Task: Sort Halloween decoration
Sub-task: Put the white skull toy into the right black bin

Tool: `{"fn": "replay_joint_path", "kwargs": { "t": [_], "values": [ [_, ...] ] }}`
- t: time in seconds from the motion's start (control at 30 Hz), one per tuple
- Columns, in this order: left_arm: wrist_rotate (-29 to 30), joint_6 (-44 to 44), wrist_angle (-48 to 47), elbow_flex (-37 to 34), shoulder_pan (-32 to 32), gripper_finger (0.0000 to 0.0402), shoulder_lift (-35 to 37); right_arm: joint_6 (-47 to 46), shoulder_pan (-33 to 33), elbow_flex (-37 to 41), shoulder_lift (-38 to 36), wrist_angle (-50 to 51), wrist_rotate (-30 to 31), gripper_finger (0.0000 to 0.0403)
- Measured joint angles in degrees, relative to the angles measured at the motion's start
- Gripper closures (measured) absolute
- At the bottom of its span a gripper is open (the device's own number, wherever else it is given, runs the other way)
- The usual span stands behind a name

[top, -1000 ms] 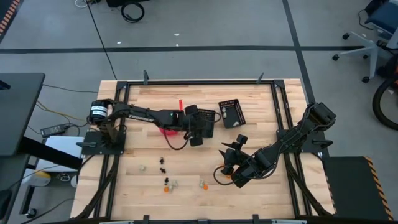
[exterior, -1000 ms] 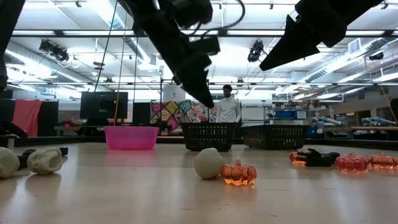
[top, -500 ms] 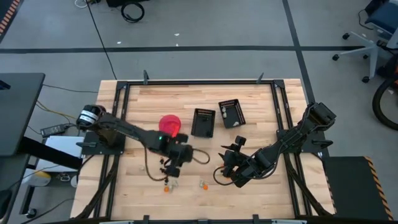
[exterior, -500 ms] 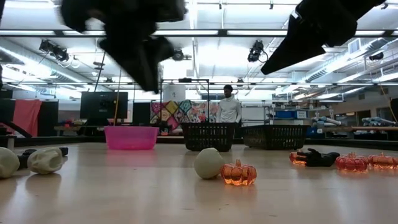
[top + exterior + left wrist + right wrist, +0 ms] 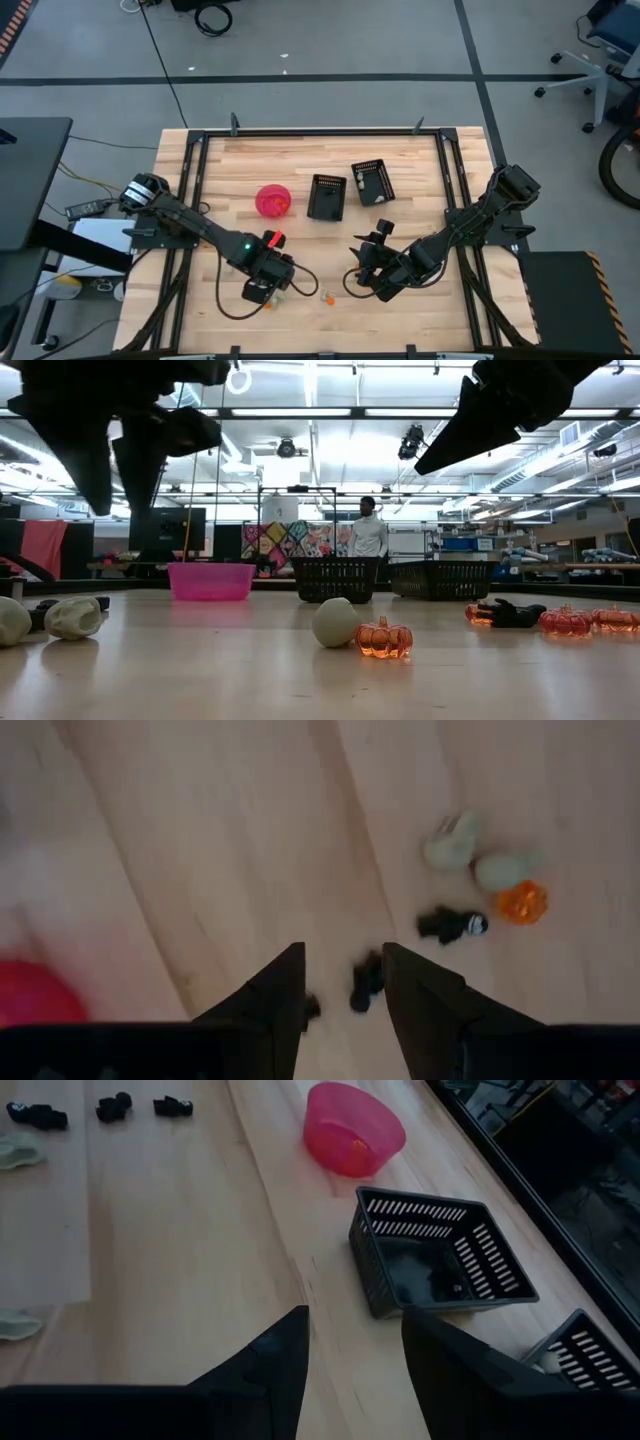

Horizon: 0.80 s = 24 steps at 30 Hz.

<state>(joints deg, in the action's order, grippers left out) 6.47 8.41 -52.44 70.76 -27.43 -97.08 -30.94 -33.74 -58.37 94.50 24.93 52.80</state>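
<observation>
Trinkets lay scattered on the wooden table (image 5: 420, 170), lower centre of the high view, most of them under or beside the left arm. Left gripper (image 5: 341, 982) hung low over them at lower left of centre in the high view; fingers parted, nothing between them. In the left wrist view a small black trinket (image 5: 366, 982) showed in the gap past the fingertips, lying on the wood, not gripped. Another black piece (image 5: 452, 925) lay to its right, then an orange trinket (image 5: 522, 902) touching a pale one (image 5: 503, 870), with a second pale piece (image 5: 449, 845) just above.

Right gripper (image 5: 350, 1342) hovered at lower right of centre in the high view, fingers apart and empty.

Low view: a pale round piece (image 5: 335, 622) touched an orange pumpkin (image 5: 384, 637) mid-frame; two pale pieces (image 5: 72, 617) at far left; more orange pumpkins (image 5: 565, 620) and a black piece (image 5: 512, 612) at far right.

Pink bowl (image 5: 273, 200) sat centre-left in the high view, a black basket (image 5: 327, 196) just right of it, a second basket (image 5: 372, 183) farther right. A person (image 5: 368, 532) stood in the room behind.
</observation>
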Motion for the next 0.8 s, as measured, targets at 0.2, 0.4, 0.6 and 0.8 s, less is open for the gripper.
{"fn": "replay_joint_path", "kwargs": {
  "t": [0.2,0.4,0.6,0.8],
  "values": [
    [-1.8,-2.4,7.2,0.0,-2.8,0.026,0.0,0.1,0.0,0.0,0.0,0.2,0.0,0.0238],
    [-2.6,-3.6,17.4,0.0,-4.8,0.026,-1.6,0.1,0.0,0.0,0.0,0.1,0.0,0.0238],
    [-1.9,-3.3,20.2,-0.1,-5.3,0.0259,-6.0,0.1,0.0,0.0,0.0,-0.2,0.0,0.0238],
    [-1.2,-3.3,20.8,-0.1,-5.3,0.024,-9.1,0.1,0.0,0.0,0.0,-0.1,0.0,0.0238]
  ]
}}
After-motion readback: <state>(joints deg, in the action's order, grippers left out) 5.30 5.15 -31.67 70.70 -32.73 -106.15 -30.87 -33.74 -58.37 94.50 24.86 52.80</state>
